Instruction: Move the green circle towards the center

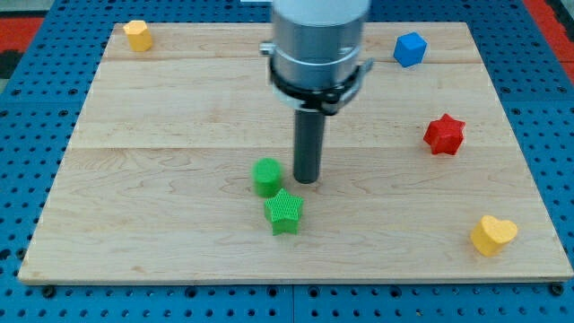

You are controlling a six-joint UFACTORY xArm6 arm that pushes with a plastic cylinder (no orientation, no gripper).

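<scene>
- My tip (307,181) was the lower end of a straight dark rod with no jaws to spread or pinch; it rested on the board (161,224) near the centre
- The green circle (267,177) sat just to the view's left of my tip, close beside it; contact could not be confirmed
- The green star (285,212) lay just below the circle and my tip, touching or nearly touching the circle
- The red star (444,135) stood well apart at the view's right
- The yellow heart (493,235) occupied the lower right corner
- The blue block (410,48) was at the upper right
- The yellow block (137,35) was at the upper left corner
</scene>
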